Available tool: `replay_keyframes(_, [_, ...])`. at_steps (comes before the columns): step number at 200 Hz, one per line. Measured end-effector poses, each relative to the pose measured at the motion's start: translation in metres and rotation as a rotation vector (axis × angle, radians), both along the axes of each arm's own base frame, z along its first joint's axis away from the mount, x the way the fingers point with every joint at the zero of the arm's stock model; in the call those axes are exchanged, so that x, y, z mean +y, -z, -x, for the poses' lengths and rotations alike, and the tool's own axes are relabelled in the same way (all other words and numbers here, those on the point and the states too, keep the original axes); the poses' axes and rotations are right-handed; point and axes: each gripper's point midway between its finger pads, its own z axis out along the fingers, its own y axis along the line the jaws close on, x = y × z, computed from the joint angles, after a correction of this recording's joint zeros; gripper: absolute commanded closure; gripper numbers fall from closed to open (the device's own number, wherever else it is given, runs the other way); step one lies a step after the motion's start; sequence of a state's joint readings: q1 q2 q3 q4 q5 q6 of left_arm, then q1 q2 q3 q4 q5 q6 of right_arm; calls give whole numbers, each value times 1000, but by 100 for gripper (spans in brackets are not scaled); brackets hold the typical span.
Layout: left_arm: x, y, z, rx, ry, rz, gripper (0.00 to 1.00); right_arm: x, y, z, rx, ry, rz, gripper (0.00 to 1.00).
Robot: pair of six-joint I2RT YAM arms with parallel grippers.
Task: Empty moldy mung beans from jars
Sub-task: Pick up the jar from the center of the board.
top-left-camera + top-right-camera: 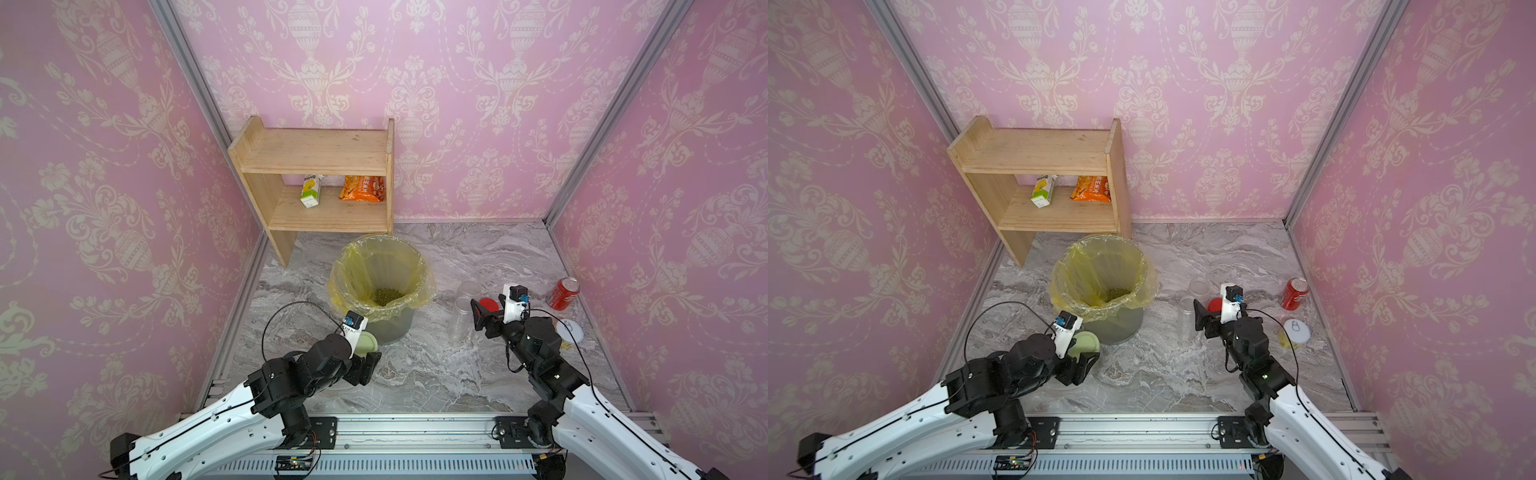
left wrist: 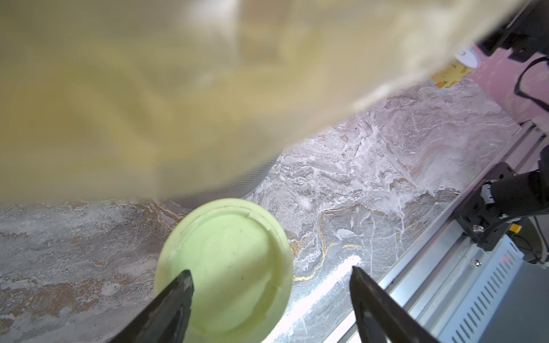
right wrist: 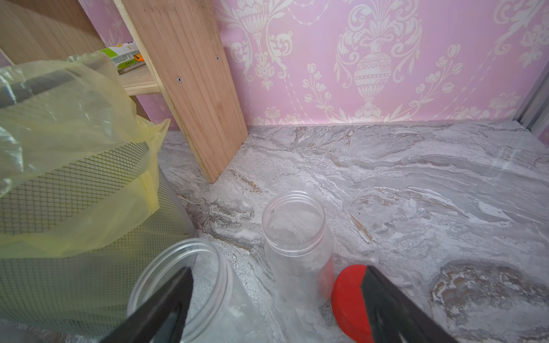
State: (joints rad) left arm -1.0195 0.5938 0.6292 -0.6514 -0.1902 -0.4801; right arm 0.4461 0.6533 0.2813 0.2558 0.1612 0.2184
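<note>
Pink damask wallpaper on three sides, a grey marble counter (image 1: 457, 374) below, and a wooden shelf (image 1: 316, 158) against the back wall. The left arm reaches low and forward, with its wrist tucked against the near side of the mesh bin (image 1: 345, 270). The left claw (image 2: 269, 274) is released. One finger overlaps the pale-green lid (image 2: 231, 252), and the other stands clear of the lid's edge over bare marble. The lid shows its flat face to the wrist camera, just beside the bin's base. I can't tell whether a jar sits under it.

The right arm stretches out and angles in toward the middle. The right claw (image 3: 277, 268) is spread wide and grips nothing. One finger hangs over the wide jar (image 3: 208, 285), the other over the red lid (image 3: 347, 297), which sits raised off the counter.

Now the containers. The bin is lined with a yellow bag, and the mung beans (image 1: 387, 296) lie in a small green heap at its bottom. The wide jar and the narrow jar (image 3: 297, 237) beside it both look empty. Both stand upright, uncapped, with long axes vertical and mouths up. A red soda can (image 1: 563, 293) and a yellow tin (image 1: 569, 332) sit well to the right.
</note>
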Motion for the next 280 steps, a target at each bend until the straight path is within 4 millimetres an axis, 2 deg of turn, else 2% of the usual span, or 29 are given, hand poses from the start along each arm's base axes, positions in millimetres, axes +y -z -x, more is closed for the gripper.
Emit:
replay_keyframes(41, [7, 11, 6, 35, -14, -28, 14, 1, 0, -2, 2, 3, -15, 10])
replay_keyframes(123, [18, 15, 7, 25, -75, -60, 12, 0, 0, -1, 3, 5, -14, 10])
replay_keyframes(166, [24, 6, 6, -2, -87, -33, 10, 0, 1, -4, 4, 11, -19, 10])
replay_keyframes(195, [24, 6, 6, -4, -85, -38, 10, 1, 1, -6, 2, 11, -22, 10])
replay_keyframes(234, [22, 12, 6, 11, -83, -65, 3, 1, 1, -7, 1, 13, -23, 10])
replay_keyframes(280, [10, 17, 1, 11, -75, -49, 2, -2, 1, -8, 1, 23, -22, 9])
